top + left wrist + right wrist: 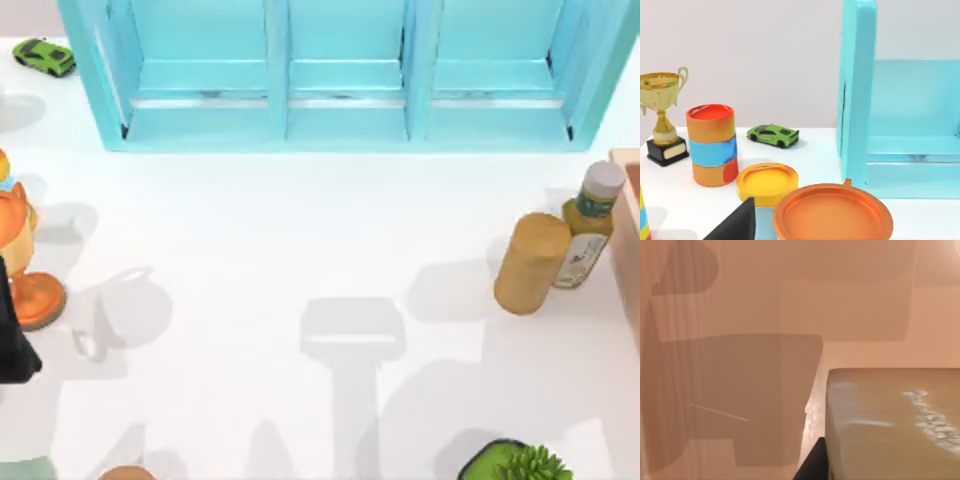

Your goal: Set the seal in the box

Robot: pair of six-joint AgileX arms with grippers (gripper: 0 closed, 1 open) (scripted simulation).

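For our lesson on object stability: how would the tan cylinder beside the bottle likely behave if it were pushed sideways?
The tan cylinder looks taller than it is wide, so a high push would probably tip it. Once down, its round side would likely let it roll. It stands touching or nearly touching the bottle, so a push toward the top view's right may topple that too.

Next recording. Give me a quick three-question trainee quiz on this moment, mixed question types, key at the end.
1. True or false: the green toy car sits inside the turquoise shelf unit.
2. In the top view, the box edge lies at the table's: A) left, B) right, C) middle.
3. Short answer: which stands nearer the box, the bottle or the tan-yellow cylinder?

Key: 1 false, it is on the table outside the shelf; 2 B; 3 the bottle.
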